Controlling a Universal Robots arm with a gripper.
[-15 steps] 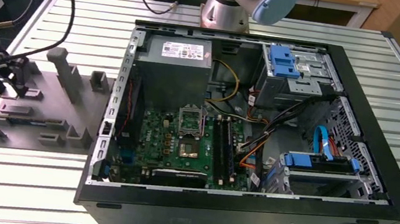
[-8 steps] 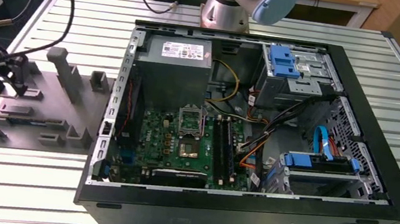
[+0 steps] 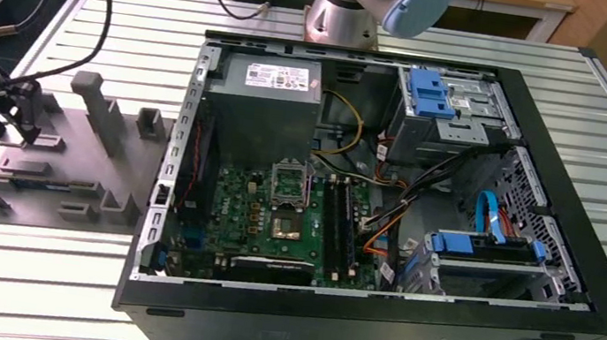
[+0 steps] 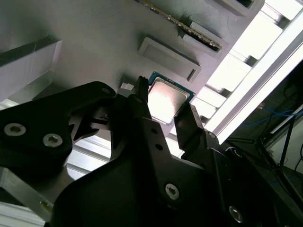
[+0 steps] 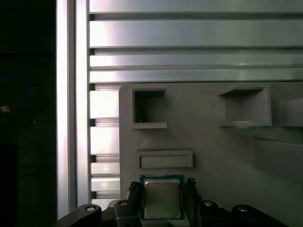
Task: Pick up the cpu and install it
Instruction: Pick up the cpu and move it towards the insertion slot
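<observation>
The cpu point(image 5: 162, 198), a small square chip with a pale silver top and green edge point(image 4: 166, 100), sits between the two black fingers of my gripper point(image 5: 162, 188), just over the grey moulded tray point(image 5: 208, 151). The fingers point(image 4: 187, 124) press close on its two opposite sides, so the gripper is shut on it. Whether the chip still rests on the tray I cannot tell. In the exterior view my gripper point(image 3: 9, 133) hangs over the tray point(image 3: 52, 184) at the exterior view's left. The motherboard socket point(image 3: 290, 184) lies inside the open computer case, far to the exterior view's right of the gripper.
The open black case point(image 3: 377, 323) holds a grey power supply box point(image 3: 265, 107), drive cages with blue tabs point(image 3: 434, 95) and loose cables point(image 3: 443, 190). Upright blocks point(image 3: 98, 106) stand on the tray. Everything rests on a slatted aluminium table point(image 3: 25, 291).
</observation>
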